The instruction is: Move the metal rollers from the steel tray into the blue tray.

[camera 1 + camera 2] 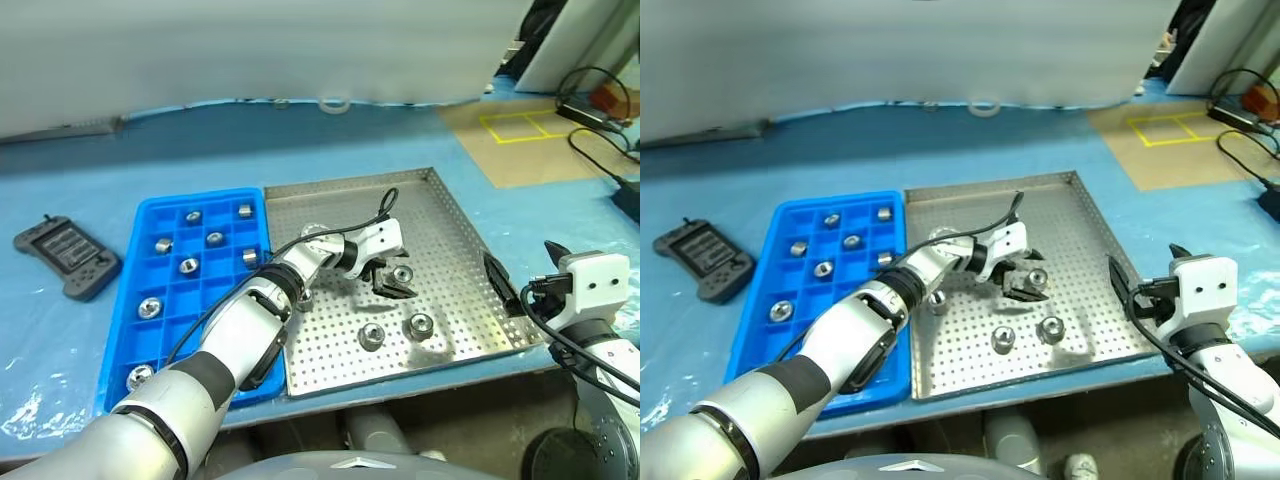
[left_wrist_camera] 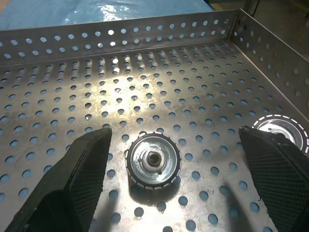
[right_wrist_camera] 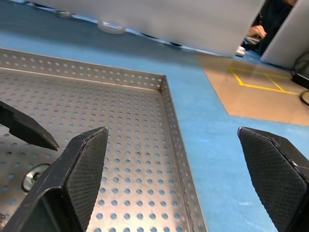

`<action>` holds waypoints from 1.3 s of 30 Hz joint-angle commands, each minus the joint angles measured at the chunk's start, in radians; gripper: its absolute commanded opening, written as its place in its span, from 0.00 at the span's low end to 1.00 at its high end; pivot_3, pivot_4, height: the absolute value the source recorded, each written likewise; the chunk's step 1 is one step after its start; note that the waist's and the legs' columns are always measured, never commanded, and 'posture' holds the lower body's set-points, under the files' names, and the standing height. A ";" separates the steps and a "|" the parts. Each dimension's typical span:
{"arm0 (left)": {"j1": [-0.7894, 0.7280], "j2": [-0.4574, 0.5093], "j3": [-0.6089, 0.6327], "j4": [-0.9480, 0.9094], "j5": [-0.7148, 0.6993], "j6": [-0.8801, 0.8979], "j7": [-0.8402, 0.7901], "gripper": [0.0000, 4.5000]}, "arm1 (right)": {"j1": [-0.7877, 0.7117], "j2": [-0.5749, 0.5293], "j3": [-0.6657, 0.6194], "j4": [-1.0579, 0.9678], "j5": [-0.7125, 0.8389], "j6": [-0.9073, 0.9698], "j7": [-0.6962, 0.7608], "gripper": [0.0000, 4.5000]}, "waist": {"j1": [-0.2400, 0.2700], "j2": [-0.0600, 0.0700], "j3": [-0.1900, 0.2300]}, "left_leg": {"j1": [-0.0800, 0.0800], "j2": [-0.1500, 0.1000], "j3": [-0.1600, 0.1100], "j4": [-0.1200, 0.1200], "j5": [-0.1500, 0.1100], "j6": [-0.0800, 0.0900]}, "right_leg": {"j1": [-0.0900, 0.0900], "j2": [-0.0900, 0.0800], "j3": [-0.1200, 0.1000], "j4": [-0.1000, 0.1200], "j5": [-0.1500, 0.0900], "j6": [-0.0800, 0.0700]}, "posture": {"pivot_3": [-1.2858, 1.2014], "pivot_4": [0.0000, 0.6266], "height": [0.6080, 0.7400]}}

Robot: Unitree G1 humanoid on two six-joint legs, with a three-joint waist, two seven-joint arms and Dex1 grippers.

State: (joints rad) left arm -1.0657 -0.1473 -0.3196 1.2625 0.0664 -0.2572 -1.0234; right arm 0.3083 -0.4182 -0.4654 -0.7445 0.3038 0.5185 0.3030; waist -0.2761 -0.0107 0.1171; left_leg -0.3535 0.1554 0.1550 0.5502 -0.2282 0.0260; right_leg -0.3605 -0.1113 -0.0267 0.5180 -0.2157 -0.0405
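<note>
On the steel tray [image 1: 455, 255], left fingers [image 2: 84, 166] spread wide around a roller [image 2: 153, 162]; right fingers [image 3: 79, 169] open, empty.

Both eye views look steeply down from the head — sharing the perforated grey steel tray [image 1: 455, 250] and the compartmented blue plastic tray [image 1: 148, 222]. The left wrist view skims low and close across that steel floor; the right looks out past the tray's edge over the blue table.
</note>
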 commanded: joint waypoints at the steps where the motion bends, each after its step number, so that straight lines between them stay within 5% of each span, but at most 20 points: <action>1: -0.016 -0.152 -0.010 0.010 0.041 -0.024 0.083 0.98 | -0.005 0.000 -0.013 -0.041 -0.011 -0.020 -0.017 1.00 | -0.023 0.001 -0.001 | -0.001 -0.002 -0.001 0.000 -0.001 0.002 | 0.000 -0.002 -0.001 -0.001 0.000 0.000 | 0.23 0.24 1.00; 12: -0.025 -0.180 -0.017 0.035 0.112 0.005 0.179 0.98 | -0.008 -0.009 -0.002 -0.013 -0.032 -0.031 -0.018 1.00 | -0.100 0.009 0.000 | -0.012 -0.015 -0.007 0.018 -0.012 0.019 | 0.011 -0.017 -0.008 -0.015 -0.004 0.007 | 0.23 0.24 1.00; 15: -0.012 -0.178 -0.013 0.033 0.111 0.008 0.169 0.87 | -0.011 -0.007 0.005 -0.010 -0.036 -0.032 -0.017 1.00 | -0.123 0.010 0.000 | -0.014 -0.019 -0.007 0.021 -0.014 0.022 | 0.010 -0.020 -0.008 -0.016 -0.005 0.008 | 0.24 0.24 1.00; 19: -0.001 -0.169 -0.027 0.039 0.138 0.011 0.204 0.59 | -0.011 -0.009 0.004 0.001 -0.038 -0.037 -0.013 1.00 | -0.146 0.012 0.000 | -0.016 -0.022 -0.007 0.023 -0.016 0.026 | 0.010 -0.025 -0.009 -0.015 -0.004 0.008 | 0.24 0.24 1.00; 24: -0.009 -0.159 -0.018 0.043 0.142 0.033 0.205 0.41 | -0.021 -0.011 0.012 0.011 -0.045 -0.041 -0.013 1.00 | -0.159 0.014 0.000 | -0.019 -0.023 -0.008 0.022 -0.017 0.028 | 0.010 -0.031 -0.019 -0.015 -0.001 0.013 | 0.24 0.24 1.00; 32: -0.019 -0.119 0.014 0.030 0.127 0.039 0.271 0.41 | -0.051 -0.014 0.037 0.036 -0.050 -0.048 -0.006 1.00 | -0.171 0.014 0.000 | -0.023 -0.025 -0.011 0.024 -0.017 0.029 | 0.010 -0.033 -0.027 -0.015 0.002 0.011 | 0.25 0.24 1.00; 39: -0.054 -0.038 0.158 -0.055 -0.020 0.039 0.129 0.41 | -0.099 -0.030 0.065 0.042 0.003 -0.027 0.048 1.00 | -0.172 0.015 0.001 | -0.026 -0.026 -0.011 0.024 -0.018 0.030 | 0.006 -0.035 -0.028 -0.015 0.002 0.011 | 0.28 0.24 1.00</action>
State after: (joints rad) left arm -1.0684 -0.1438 -0.1918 1.2649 0.0846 -0.2060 -0.8611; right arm 0.2195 -0.4337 -0.4002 -0.6782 0.2822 0.4938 0.3358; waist -0.4486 0.0044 0.1186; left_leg -0.3802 0.1296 0.1438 0.5743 -0.2460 0.0562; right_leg -0.3543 -0.1460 -0.0543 0.5030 -0.2132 -0.0300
